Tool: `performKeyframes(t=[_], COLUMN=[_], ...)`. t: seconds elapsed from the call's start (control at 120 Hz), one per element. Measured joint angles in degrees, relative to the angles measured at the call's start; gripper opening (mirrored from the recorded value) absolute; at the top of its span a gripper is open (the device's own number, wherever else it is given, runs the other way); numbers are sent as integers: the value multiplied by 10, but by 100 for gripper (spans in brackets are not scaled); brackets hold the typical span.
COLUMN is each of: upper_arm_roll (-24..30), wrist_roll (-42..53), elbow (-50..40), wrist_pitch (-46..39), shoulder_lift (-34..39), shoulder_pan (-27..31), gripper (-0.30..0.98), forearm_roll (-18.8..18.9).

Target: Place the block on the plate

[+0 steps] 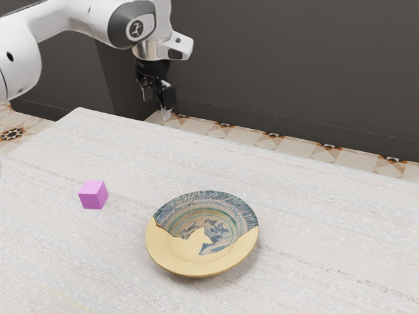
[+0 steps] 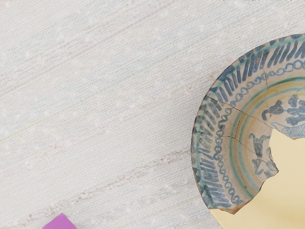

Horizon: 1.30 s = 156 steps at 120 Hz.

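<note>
Reach step: my jaws, exterior view's upper left, look parted, empty. Next: get over block (image 1: 93, 195), left on bench (image 1: 314, 203), descend.

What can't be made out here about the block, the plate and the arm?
Block: underside hidden against the table in the exterior view; partly cut off by the wrist view's lower edge.
Plate: underside hidden by its own body in the exterior view; cut off by the wrist view's right edge.
Arm: base end cut off by the exterior view's left edge.
</note>
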<state>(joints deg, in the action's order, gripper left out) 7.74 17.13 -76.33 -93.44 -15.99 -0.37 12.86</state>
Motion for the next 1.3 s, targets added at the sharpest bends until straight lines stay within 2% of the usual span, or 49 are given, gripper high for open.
performKeyframes(t=[0.15, 0.35, 0.55, 0.733, 1.017, 1.3], upper_arm_roll=[-1, -13, -75, -109, -133, -135], wrist_roll=[19, 38, 51, 60, 65, 66], elbow=[-29, -118, -204, -264, -270, -268], wrist_pitch=[-18, -36, -76, -128, -269, -316], shoulder_lift=[-5, -16, -12, -13, -74, -111], shoulder_pan=[27, 79, 95, 124, 164, 198], gripper=[69, 69, 69, 69, 69, 69], forearm_roll=[2, -4, -57, -112, -205, -234])
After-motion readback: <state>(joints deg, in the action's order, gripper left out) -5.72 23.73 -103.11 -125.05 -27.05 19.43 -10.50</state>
